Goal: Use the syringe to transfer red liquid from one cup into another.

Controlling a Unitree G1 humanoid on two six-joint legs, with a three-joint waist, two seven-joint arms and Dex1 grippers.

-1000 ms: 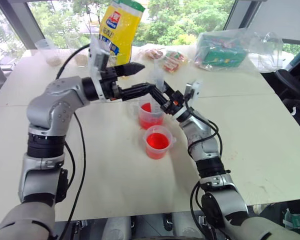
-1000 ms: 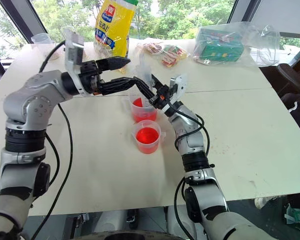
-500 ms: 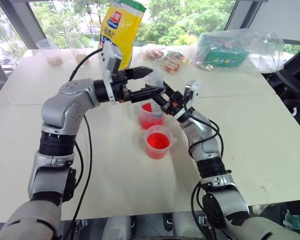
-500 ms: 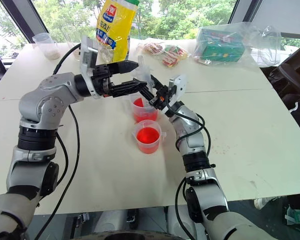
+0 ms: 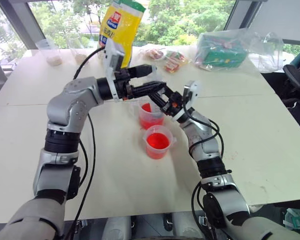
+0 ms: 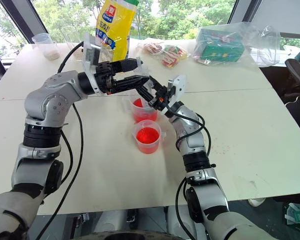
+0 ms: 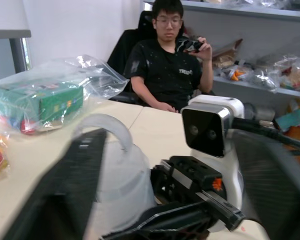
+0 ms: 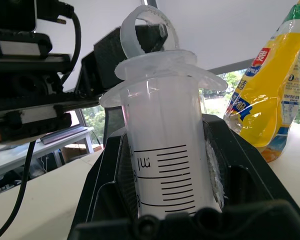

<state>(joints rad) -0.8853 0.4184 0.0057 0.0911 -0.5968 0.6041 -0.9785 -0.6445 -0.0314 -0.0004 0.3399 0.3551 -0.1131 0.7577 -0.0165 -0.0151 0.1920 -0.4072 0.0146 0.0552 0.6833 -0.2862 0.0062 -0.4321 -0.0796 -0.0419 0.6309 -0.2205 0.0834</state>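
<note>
The syringe (image 8: 166, 150) is held upright between the two black fingers of the right gripper (image 8: 165, 165), which are closed against its clear, graduated barrel, the white ring-shaped plunger top (image 8: 149, 27) standing proud above the flange. Seen from the head, this gripper (image 6: 152, 95) is raised above the farther cup (image 5: 150, 114), where red liquid (image 5: 147, 108) is seen through the clear wall; a second cup (image 5: 158, 142) of the same red liquid stands just in front of it, nearer the robot, on the white table (image 5: 250, 125). The left gripper (image 5: 151, 80) is reached across from the left at the height of the plunger, its two fingers set on either side of the plunger ring (image 7: 104, 131) (partly open, and whether the ring is actually touched cannot be told). At the far edge of the table a yellow bag (image 5: 121, 26), a green box in clear plastic (image 5: 221, 50) and small clear cups (image 5: 51, 51) are set out. A seated person in a black shirt (image 7: 170, 70) is seen beyond the table in the left wrist view.
</note>
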